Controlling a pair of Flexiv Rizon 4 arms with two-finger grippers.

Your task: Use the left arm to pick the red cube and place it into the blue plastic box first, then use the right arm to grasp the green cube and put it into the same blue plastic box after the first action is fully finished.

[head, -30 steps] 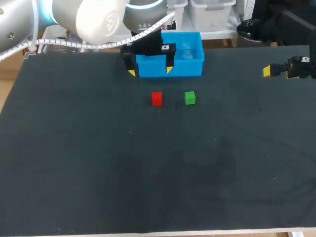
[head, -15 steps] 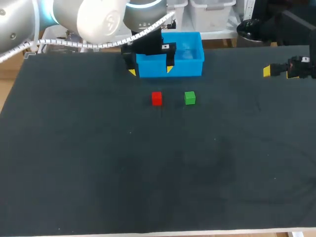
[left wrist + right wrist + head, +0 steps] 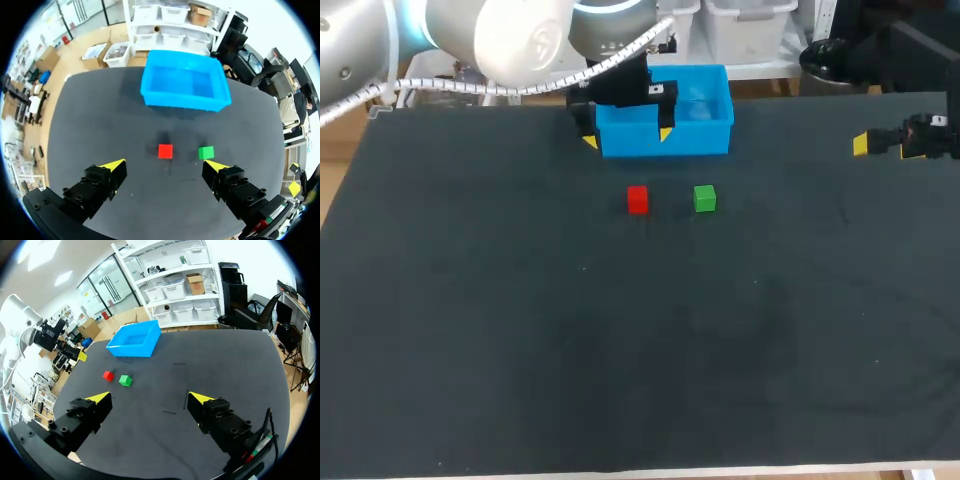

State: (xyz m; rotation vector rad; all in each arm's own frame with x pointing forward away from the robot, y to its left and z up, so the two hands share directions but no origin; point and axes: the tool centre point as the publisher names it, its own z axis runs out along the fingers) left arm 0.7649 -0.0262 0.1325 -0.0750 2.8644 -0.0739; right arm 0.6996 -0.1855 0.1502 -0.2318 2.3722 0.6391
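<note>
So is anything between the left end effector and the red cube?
Nothing visible. The red cube lies on bare table just ahead of the open left end effector; the green cube sits beside it, apart.

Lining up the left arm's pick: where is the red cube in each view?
Head view: red cube on the table, in front of the blue plastic box, left of the green cube.
Left wrist view: red cube ahead of the left tool, short of the box.
Right wrist view: red cube far ahead of the right tool, beside the green cube.
Shared landmark: the blue plastic box.
</note>
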